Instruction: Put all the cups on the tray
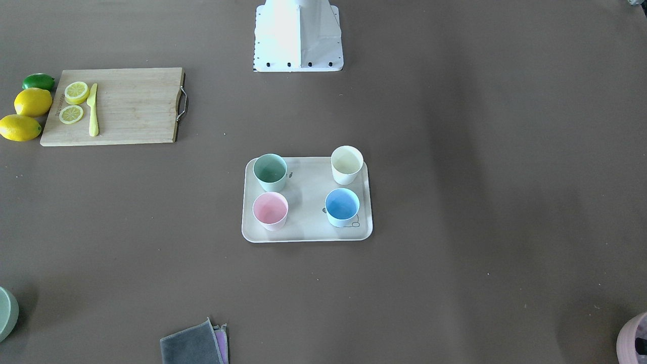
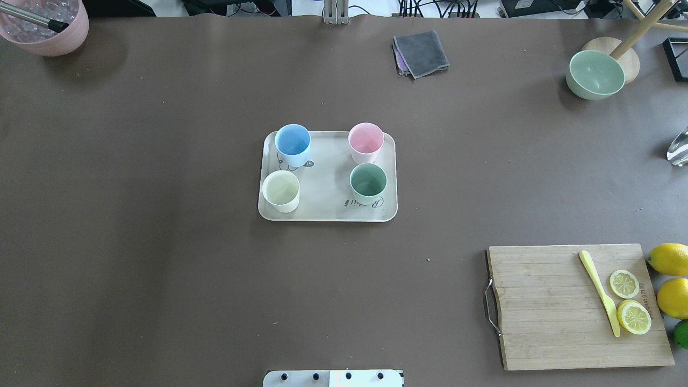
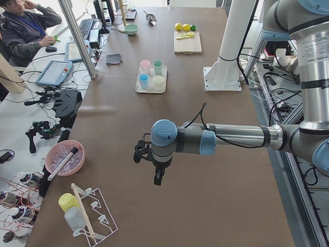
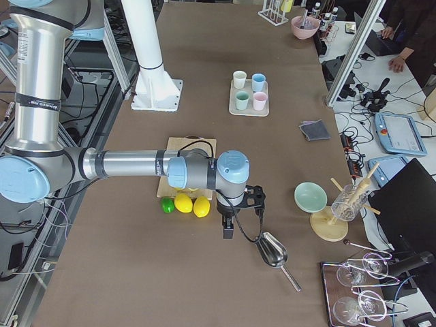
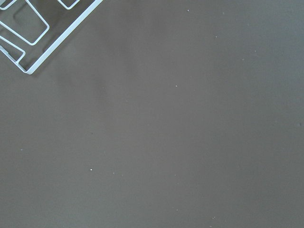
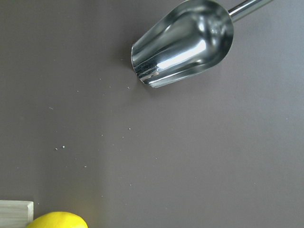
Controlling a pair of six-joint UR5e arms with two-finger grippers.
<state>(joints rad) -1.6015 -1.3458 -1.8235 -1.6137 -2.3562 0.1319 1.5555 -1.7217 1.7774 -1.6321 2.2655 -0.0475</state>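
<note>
The beige tray point(image 2: 328, 177) lies at the table's middle and also shows in the front view point(image 1: 308, 197). On it stand four cups, all upright: light blue point(image 2: 293, 144), pink point(image 2: 366, 141), cream-white point(image 2: 280, 190) and mint green point(image 2: 368, 183). My left gripper point(image 3: 157, 177) shows only in the exterior left view, high over bare table far from the tray. My right gripper point(image 4: 228, 231) shows only in the exterior right view, near the lemons. I cannot tell whether either is open or shut.
A wooden cutting board point(image 2: 543, 306) holds lemon slices and a yellow knife point(image 2: 599, 293), with lemons point(image 2: 669, 259) beside it. A green bowl point(image 2: 595, 74), a pink pot point(image 2: 51, 27), a grey cloth point(image 2: 421, 54), a metal scoop point(image 6: 185, 45) and a wire rack point(image 5: 28, 28) sit around.
</note>
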